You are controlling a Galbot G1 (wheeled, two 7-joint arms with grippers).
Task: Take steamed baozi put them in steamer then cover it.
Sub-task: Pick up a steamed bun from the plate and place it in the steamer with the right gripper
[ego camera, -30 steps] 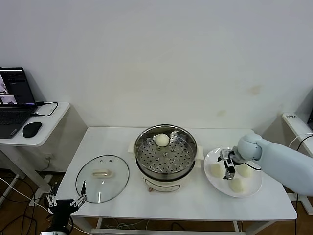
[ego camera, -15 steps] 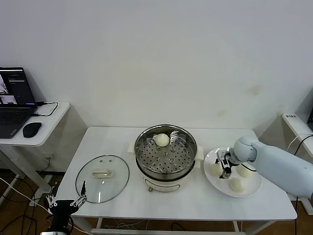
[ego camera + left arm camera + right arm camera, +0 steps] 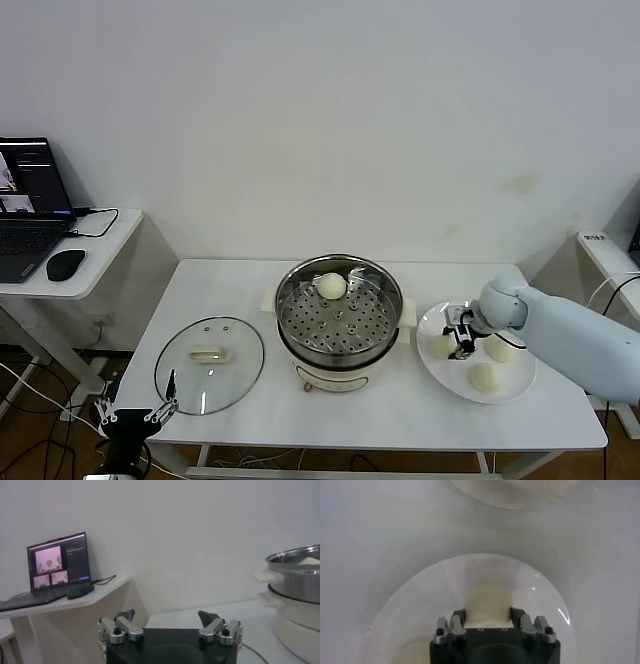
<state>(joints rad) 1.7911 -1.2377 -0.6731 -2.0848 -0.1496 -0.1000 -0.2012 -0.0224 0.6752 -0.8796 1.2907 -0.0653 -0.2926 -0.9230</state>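
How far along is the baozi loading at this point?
Done: one baozi lies in the steamer. In hand: the right gripper is over the plate, its fingers on either side of a baozi. Left: that one plus two more, then the cover, flat on the table near the idle, open left gripper.

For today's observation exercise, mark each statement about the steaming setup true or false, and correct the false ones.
1. One baozi lies inside the steamer. True.
2. The cover sits on the steamer. False: it lies on the table, on the steamer's left.
3. The right gripper is at the plate, its fingers on either side of a baozi. True.
4. The left gripper holds the cover. False: it is open and empty, low by the table's left edge.
5. The plate is empty. False: baozi remain on it.
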